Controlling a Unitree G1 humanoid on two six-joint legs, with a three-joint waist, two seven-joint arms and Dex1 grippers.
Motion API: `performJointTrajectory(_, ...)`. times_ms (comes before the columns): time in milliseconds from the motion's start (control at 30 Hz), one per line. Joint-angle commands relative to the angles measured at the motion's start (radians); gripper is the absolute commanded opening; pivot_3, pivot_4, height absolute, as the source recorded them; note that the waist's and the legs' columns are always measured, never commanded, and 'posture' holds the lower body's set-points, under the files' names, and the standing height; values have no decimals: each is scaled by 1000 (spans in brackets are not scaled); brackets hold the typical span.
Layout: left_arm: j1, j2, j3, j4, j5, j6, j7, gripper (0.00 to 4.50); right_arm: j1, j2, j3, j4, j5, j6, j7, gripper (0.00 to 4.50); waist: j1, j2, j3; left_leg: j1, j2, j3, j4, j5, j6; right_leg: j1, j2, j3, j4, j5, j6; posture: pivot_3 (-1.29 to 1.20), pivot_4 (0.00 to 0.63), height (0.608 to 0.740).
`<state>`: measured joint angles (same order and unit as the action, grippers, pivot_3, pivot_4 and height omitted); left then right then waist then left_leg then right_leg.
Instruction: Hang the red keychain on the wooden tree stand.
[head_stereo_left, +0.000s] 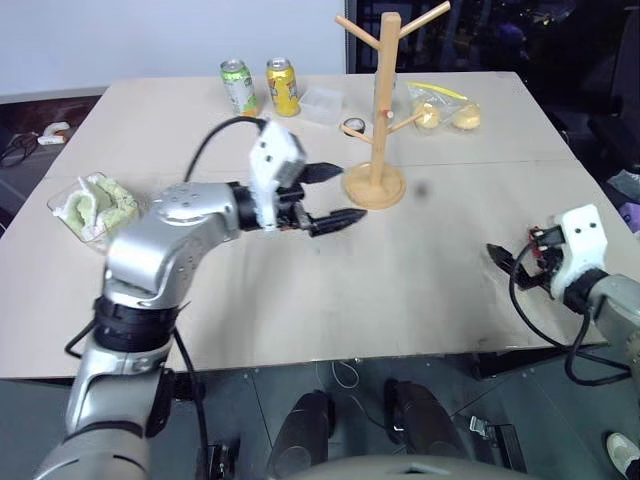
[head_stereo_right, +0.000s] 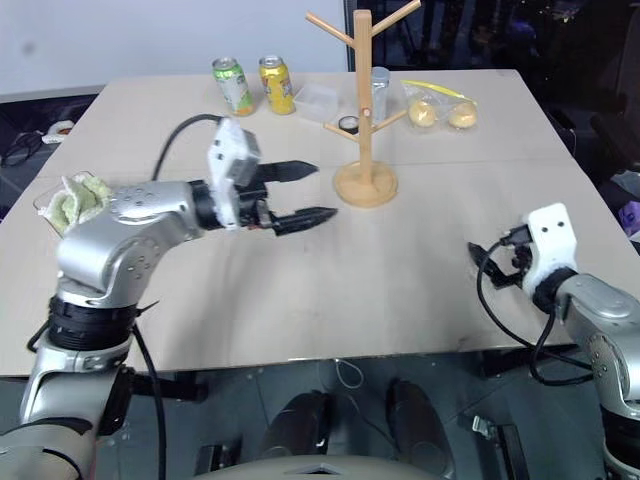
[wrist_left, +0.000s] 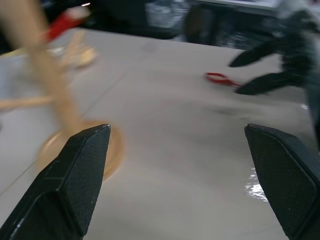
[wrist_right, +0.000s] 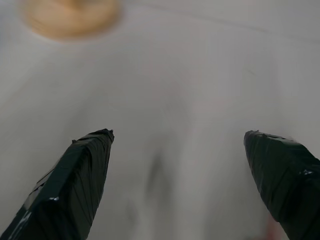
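A: Where does the tall light-wood tree stand with angled pegs and a round disc base (head_stereo_left: 377, 120) sit?

B: Upright on the pale wooden counter (head_stereo_left: 300, 290), far of centre. Something small and red shows on its pole, level with the lower pegs; too small to identify.

A: And the thin red teardrop keychain (wrist_left: 219, 78)?

B: Flat on the counter at the right side. The left wrist view shows it just beside the black fingers of the right pincer, probably not touching, though that view is blurred. It is on none of the pegs.

A: Left pincer (head_stereo_left: 330, 196)?

B: Raised above the counter just near-left of the stand's base, pointing right. Fingers spread wide, nothing between them.

A: Right pincer (head_stereo_left: 507, 262)?

B: Low at the right near edge of the counter. In its own wrist view both fingers stand wide apart with bare counter between them. Empty.

A: Other items?

B: Far side, left of the stand: a green drink can (head_stereo_left: 238, 86), a yellow drink can (head_stereo_left: 283, 86), a clear plastic tub (head_stereo_left: 322, 104). Right of the stand, a clear bag of yellow round things (head_stereo_left: 447, 110). At the left edge, a clear tray of pale green contents (head_stereo_left: 94, 205).
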<state>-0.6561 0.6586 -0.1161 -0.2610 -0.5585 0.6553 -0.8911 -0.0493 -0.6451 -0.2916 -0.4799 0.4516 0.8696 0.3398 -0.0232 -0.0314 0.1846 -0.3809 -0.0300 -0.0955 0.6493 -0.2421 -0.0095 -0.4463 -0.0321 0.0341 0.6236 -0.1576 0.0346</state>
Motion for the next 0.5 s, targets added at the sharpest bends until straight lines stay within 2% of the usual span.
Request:
performJointTrajectory(33, -28, -38, -65, 35, 51, -99, -83, 4408, 1, 30, -35, 65, -29, -78, -8, 4500, -6, 0, 0, 0, 0, 1, 0, 0, 0, 0, 0, 1, 0, 0, 0, 0, 150, 740)
performJointTrajectory(233, -63, -111, -86, 102, 81, -154, -126, 4408, -75, 64, -54, 278, -45, -148, -2, 4500, -16, 0, 0, 0, 0, 4, 0, -1, 1, -1, 1, 4, 0, 1, 1, 0, 150, 740)
performJointTrajectory(500, -68, -116, -74, 111, 101, -156, -150, 4408, -167, 70, -58, 442, -49, -167, 11, 4500, -18, 0, 0, 0, 0, 5, 0, -1, 2, -1, 1, 7, 0, 3, 5, 0, 150, 740)
